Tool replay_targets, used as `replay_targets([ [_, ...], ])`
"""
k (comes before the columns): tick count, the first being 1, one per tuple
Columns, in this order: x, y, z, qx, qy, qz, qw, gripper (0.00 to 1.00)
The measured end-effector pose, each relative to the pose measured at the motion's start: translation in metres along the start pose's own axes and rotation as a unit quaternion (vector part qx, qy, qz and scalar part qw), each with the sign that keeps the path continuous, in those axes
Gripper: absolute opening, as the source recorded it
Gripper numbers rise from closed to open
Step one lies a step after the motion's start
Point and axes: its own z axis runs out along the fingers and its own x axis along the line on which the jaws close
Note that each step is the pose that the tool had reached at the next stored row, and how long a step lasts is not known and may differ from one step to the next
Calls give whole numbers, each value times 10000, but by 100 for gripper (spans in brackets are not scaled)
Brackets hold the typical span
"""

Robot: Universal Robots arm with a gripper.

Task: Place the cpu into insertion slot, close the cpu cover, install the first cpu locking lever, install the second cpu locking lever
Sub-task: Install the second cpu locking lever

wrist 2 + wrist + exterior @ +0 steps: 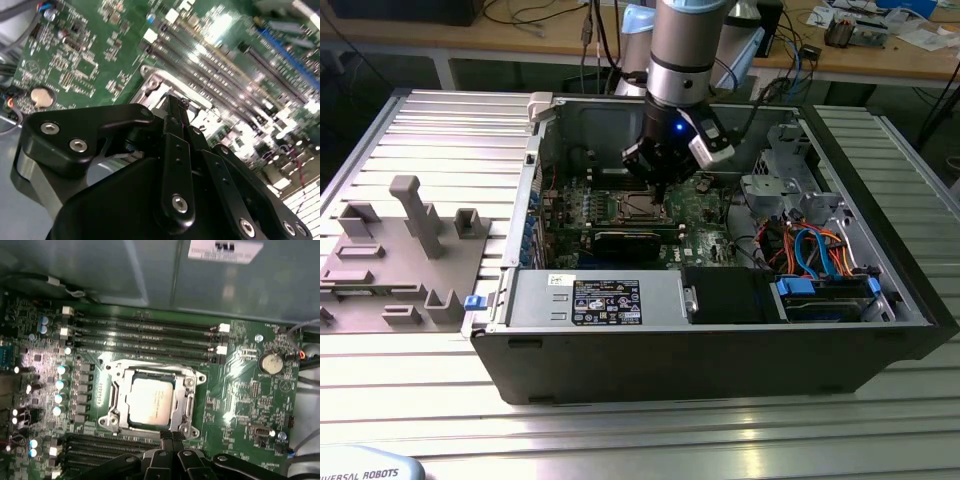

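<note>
— Case [720, 350] first: what's inside, seen from the exterior view?
— Green motherboard [620, 215], with the arm reaching down at about 12 o'clock over it.
— And the gripper [170, 436]?
— In the first wrist view its fingers [166, 437] are pressed together, holding nothing, tips at the socket's 6 o'clock edge.
— The cpu [150, 399]?
— Seated in the insertion slot [187, 407], the cpu cover [150, 372] lying flat around it.

The cpu [151, 399] lies in the insertion slot [114, 401], under the cpu cover [186, 396], between memory slots [145, 335].
</note>
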Motion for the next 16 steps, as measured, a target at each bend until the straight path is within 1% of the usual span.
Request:
replay_targets([
  [1,4,-31,1,-29,-3,0,10000,11],
  [2,8,-72,2,-102,-11,-2,9999,11],
  [3,16,-120,2,-195,-22,-4,9998,11],
  [5,26,-165,4,-290,-33,-7,9996,11],
  [6,40,-196,5,-363,-41,-9,9993,11],
  [7,61,-236,8,-415,-47,-9,9991,11],
  [9,87,-289,11,-458,-52,-11,9989,11],
  [10,107,-322,14,-492,-56,-11,9988,11],
  [11,119,-338,16,-513,-58,-11,9987,11],
  [13,162,-359,19,-573,-65,-14,9983,11],
  [16,242,-363,25,-702,-80,-16,9975,11],
])
